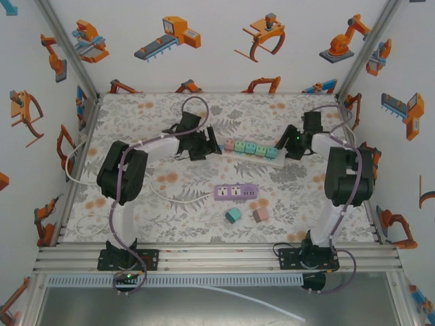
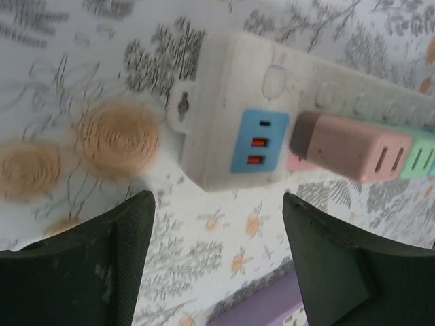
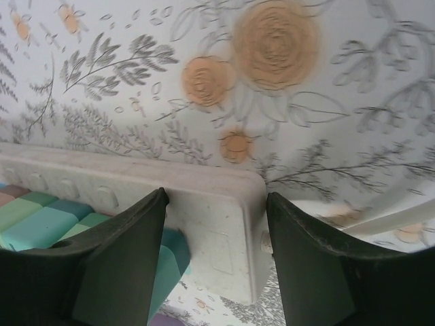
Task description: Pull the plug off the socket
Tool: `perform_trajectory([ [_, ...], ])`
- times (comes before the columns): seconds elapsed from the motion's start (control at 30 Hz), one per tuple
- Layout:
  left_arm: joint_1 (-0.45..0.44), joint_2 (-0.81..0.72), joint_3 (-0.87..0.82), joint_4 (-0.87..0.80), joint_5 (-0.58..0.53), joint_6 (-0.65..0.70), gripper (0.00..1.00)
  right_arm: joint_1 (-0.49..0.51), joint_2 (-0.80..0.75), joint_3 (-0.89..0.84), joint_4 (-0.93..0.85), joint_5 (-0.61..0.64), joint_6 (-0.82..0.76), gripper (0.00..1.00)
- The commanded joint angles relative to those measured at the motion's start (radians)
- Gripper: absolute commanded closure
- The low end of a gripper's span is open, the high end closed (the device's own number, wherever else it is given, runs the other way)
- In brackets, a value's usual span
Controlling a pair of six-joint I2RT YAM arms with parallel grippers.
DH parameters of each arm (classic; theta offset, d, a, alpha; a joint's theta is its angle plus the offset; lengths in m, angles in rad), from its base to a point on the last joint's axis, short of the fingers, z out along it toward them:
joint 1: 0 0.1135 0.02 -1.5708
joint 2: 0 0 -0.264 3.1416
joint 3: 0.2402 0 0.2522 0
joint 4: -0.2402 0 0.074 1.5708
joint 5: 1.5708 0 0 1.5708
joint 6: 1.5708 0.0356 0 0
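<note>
At the upper middle of the top view, the pink plug (image 1: 230, 145) sits in the second socket from the left end of the white power strip (image 1: 274, 163), beside a row of green and teal plugs (image 1: 253, 149). In the left wrist view the left gripper (image 2: 217, 204) is just below this plug, about half open, with nothing between its fingers. The right gripper (image 3: 216, 197) stands open over the strip's other end; I cannot tell if it touches. Lower in the top view lie a purple strip (image 1: 236, 192) and two loose plugs (image 1: 233, 215).

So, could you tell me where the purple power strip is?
In the top view the purple power strip lies mid-table, just beyond the loose teal plug and pink plug.
</note>
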Motion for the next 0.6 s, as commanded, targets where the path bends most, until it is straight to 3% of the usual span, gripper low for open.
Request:
perform_trajectory([
  [0.0,0.003,-0.1,-0.113,-0.025,-0.038,-0.01,0.29,0.065,0.031,0.008,-0.068,-0.063,-0.066,0.44],
  [0.3,0.01,-0.348,-0.242,-0.12,-0.177,0.031,0.28,0.187,0.033,0.029,-0.05,-0.085,-0.074,0.44],
  [0.57,0.064,-0.458,-0.267,-0.141,-0.251,0.055,0.25,0.193,-0.104,0.043,-0.045,0.014,-0.062,0.35],
])
